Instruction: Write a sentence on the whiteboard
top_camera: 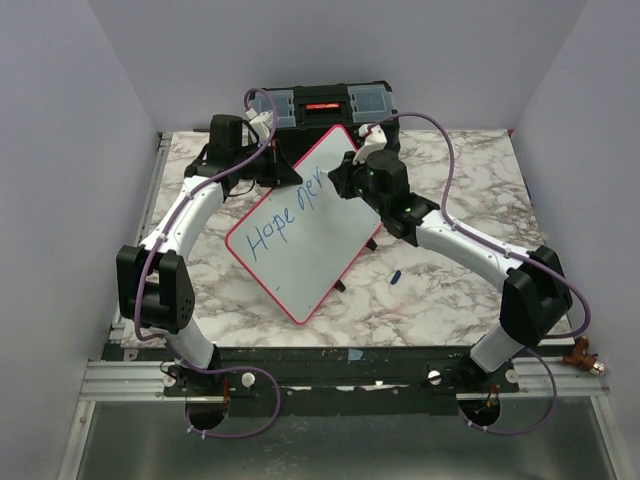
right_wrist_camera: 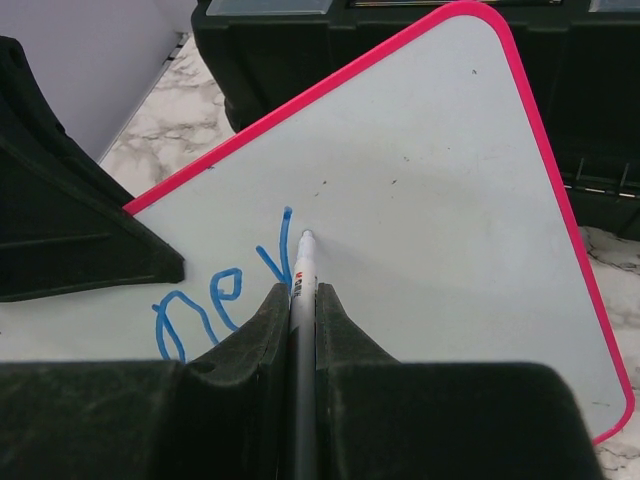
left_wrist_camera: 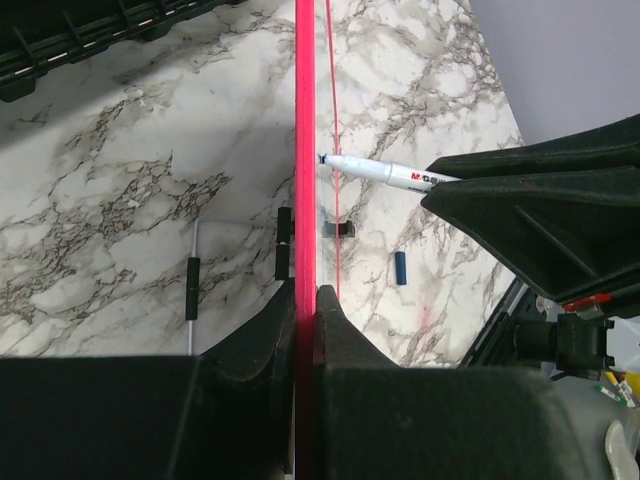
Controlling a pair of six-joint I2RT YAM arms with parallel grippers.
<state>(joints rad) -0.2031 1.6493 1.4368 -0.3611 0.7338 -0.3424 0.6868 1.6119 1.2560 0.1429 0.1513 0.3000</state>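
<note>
The whiteboard [top_camera: 300, 235], white with a red-pink frame, stands tilted on the marble table and bears blue writing "Hope nev". My left gripper [top_camera: 272, 165] is shut on the board's upper left edge; in the left wrist view [left_wrist_camera: 305, 295] its jaws pinch the red frame [left_wrist_camera: 303, 150] edge-on. My right gripper [top_camera: 345, 180] is shut on a white marker [right_wrist_camera: 302, 270]. The marker's tip touches the board [right_wrist_camera: 420, 200] just right of the "v". The marker also shows in the left wrist view [left_wrist_camera: 385, 173], tip against the board's face.
A black toolbox [top_camera: 320, 108] stands right behind the board at the table's far edge. A blue marker cap [top_camera: 394, 275] lies on the marble right of the board, also in the left wrist view [left_wrist_camera: 400, 267]. Grey walls close in on both sides.
</note>
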